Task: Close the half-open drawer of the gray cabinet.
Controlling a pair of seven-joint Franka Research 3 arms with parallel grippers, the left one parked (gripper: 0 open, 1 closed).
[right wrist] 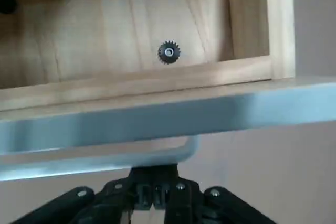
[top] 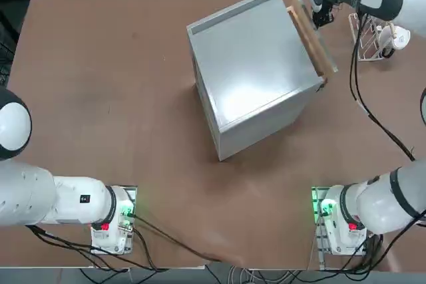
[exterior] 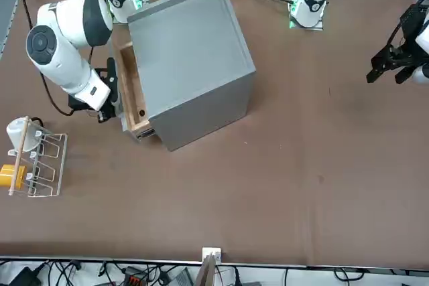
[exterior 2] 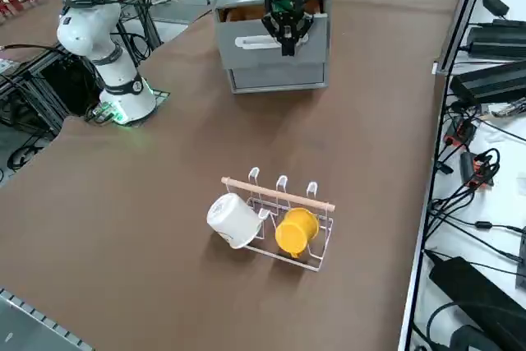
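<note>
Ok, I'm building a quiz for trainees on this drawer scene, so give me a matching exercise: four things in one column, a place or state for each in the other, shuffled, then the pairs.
Things:
1. shallow light-wood drawer with gray front panel
2. small black gear
3. yellow cup
4. right gripper

Places or states:
A. hangs on the white wire rack beside a white cup
B. shut, at the drawer's front handle
C. sticks partly out of the large matte-gray cabinet
D. lies on the wooden drawer floor

Pairs: 1-C, 2-D, 3-A, 4-B
</note>
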